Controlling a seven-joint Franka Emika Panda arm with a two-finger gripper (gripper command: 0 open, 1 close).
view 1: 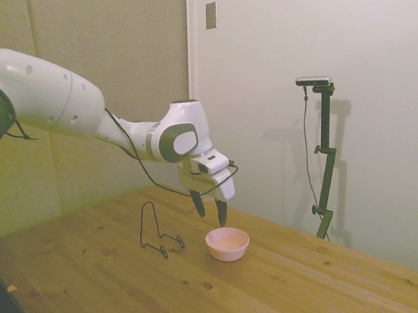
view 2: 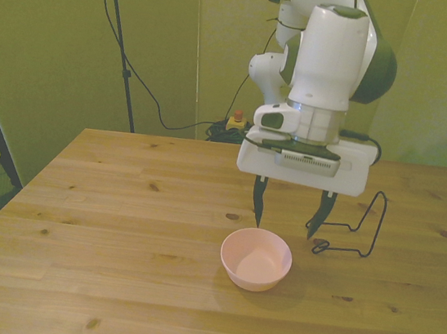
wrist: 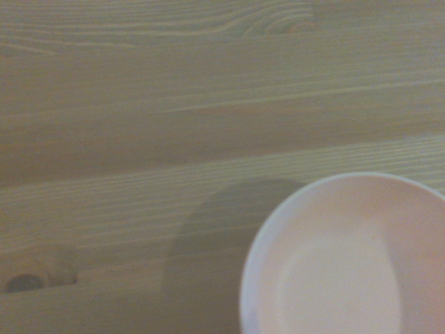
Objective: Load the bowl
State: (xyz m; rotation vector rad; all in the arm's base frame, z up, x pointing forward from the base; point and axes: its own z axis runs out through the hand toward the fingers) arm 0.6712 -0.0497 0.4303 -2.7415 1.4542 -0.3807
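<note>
Setting: a wooden table [view 2: 120,203] with pale walls behind it.
Arm: one white robot arm [view 1: 63,104] stretches out over the table, wrist bent so the gripper points down.
Gripper: the gripper [view 2: 288,217] hangs in the air above the table with nothing between its two dark fingers [view 2: 257,203]; the jaws are spread wide, a little narrower than the bowl below.
Gripper, side view: the gripper [view 1: 209,208] sits just above and slightly behind the bowl's rim, not touching it.
Bowl: a small, shallow, pale pink bowl [view 2: 256,259] stands upright on the table near the middle, its inside bare and smooth.
Bowl, side view: the bowl [view 1: 226,243] rests flat on the wood just beside the wire rack.
Bowl, wrist view: part of the bowl [wrist: 348,257] fills one corner, its shadow falling on the wood grain next to it.
Rack: a thin black wire rack [view 2: 356,227] stands on the table at the front view's right of the bowl, near it but apart.
Rack, side view: the rack [view 1: 156,230] rises as a tall narrow loop with a low foot.
</note>
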